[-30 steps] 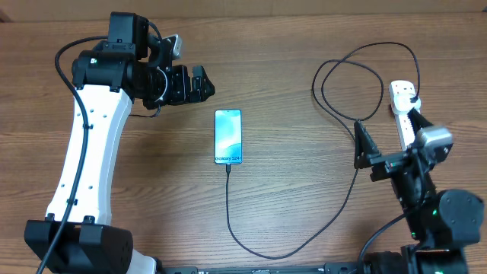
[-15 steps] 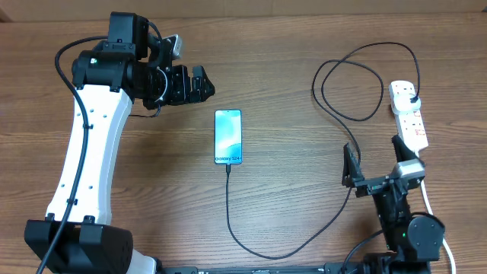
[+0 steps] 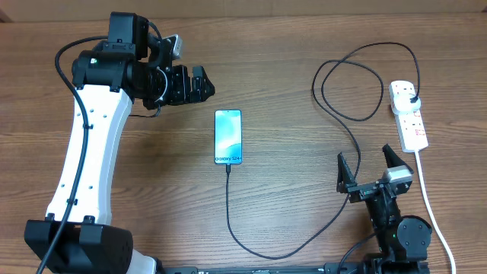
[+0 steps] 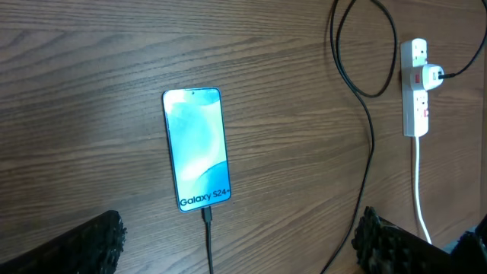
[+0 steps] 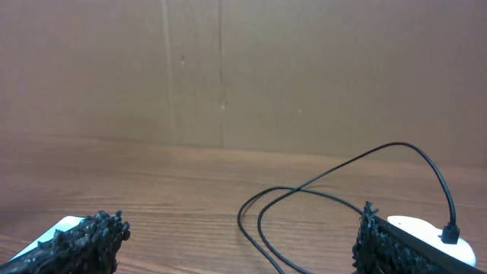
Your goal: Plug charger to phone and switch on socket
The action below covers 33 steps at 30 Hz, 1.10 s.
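On my overhead feed the phone point(image 3: 228, 136) lies flat near the middle of the desk point(image 3: 289, 46), screen lit. The charger point(image 3: 228, 198) runs from its bottom edge towards me, then curves right and up in a loose loop to the socket point(image 3: 409, 114) at the far right. The connector looks seated in the phone and the white plug sits in the strip's far outlet. I can't tell from any view whether the red-marked switch is actually on, so I'd judge that as the step left to confirm. The left pincer point(image 3: 204, 85) hangs open and empty above the desk, up and to the left of the phone. The right pincer point(image 3: 367, 169) is also spread wide and holding nothing, low near my edge of the desk and short of the strip. My main worry is the cable, which passes right beside the right pincer's inner finger, so a careless swing towards the strip could hook it and pull the connector out or drag the phone. The strip's white cord also trails just beside that wrist and could snag. The strip looks light and unanchored, so an off-centre press on the switch may slide it rather than click it.
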Tool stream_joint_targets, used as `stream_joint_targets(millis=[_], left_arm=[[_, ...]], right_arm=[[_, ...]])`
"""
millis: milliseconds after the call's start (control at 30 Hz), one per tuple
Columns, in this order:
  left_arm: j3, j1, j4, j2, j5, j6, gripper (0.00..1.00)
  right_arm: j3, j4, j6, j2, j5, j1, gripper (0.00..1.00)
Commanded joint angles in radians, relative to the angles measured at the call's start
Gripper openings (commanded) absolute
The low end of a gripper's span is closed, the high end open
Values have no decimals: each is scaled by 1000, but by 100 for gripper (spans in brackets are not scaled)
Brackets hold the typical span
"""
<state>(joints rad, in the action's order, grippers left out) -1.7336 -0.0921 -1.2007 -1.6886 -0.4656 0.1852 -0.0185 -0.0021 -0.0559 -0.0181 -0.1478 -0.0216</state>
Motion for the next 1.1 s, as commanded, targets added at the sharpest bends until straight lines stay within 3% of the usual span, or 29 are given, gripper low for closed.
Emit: stream_joint_targets(millis=[0, 1067], left_arm=[[-5, 2, 1, -6, 5, 2, 100], [-5, 2, 1, -6, 5, 2, 100]], right_arm=[[11, -38, 3, 16, 3, -6, 100], [11, -67, 2, 15, -10, -6, 100]])
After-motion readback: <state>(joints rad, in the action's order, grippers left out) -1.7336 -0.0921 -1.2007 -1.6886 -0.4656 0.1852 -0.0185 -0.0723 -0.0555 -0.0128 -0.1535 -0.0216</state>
